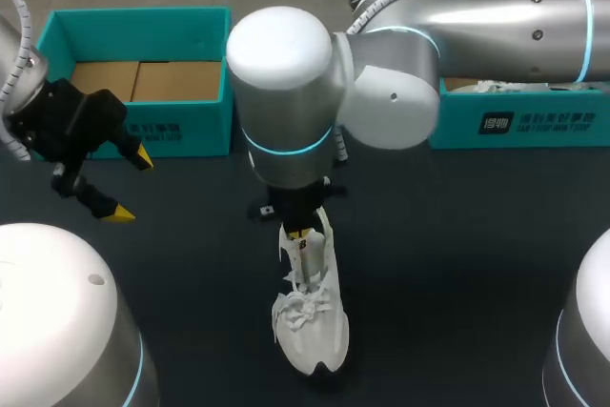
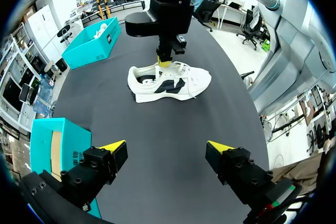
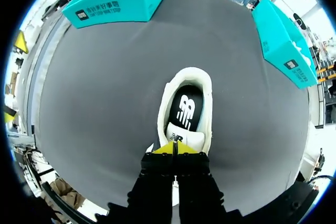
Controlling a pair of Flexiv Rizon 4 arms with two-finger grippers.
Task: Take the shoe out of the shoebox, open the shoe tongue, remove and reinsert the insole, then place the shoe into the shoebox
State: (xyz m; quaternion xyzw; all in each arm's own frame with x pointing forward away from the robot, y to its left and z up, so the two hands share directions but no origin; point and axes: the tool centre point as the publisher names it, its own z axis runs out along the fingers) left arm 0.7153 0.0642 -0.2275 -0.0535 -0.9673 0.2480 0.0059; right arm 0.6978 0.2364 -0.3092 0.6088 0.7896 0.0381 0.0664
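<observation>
Dark table [image 1: 457, 264], white shoe [image 1: 310, 321], black insole [image 3: 185, 109]

Table [image 1: 477, 264]: dark matte top, filling most of the frame.
Teal box [image 1: 133, 131], upper left of the frame: open-topped, standing on the table near its far edge, black print on the front wall.
Cardboard [image 1: 143, 81]: brown, two pieces side by side, lying flat inside that box.
White paper [image 1: 491, 88], upper right: crumpled, only partly seen.

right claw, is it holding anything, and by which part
The right claw is shut on the shoe, pinching it by the tongue. The left claw is open and holds nothing.
</observation>
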